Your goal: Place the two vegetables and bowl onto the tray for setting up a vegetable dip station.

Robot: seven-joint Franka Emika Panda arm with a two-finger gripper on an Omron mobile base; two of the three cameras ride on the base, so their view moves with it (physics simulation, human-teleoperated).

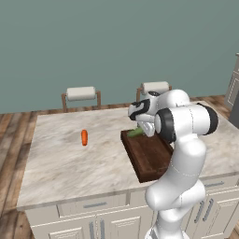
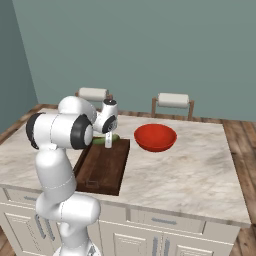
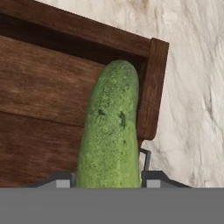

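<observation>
Orange against the pale marble, the carrot [image 1: 84, 137] is seen lying alone on the left part of the island counter [image 1: 65, 163], well apart from everything else in the left base view. Further right, the dark brown wooden tray [image 1: 148, 158] is set on the counter, with the white arm bent over it. At the tray's far end the gripper [image 2: 108, 142] is lowered, and the green cucumber [image 2: 106, 139] is found there, at the far short rim. In the hand view the cucumber [image 3: 111, 131] is shown lying along the tray floor [image 3: 39, 113], its rounded tip close to the raised corner rail, with one finger tip [image 3: 151, 178] standing on each side of it; the jaws are set close about the cucumber, but whether they press on it cannot be told. In the right base view the red-orange bowl [image 2: 155, 137] is seen on the counter just beside the tray's far right corner, outside the tray. Behind the island, two stools with white cushions [image 2: 173, 99] are placed.
</observation>
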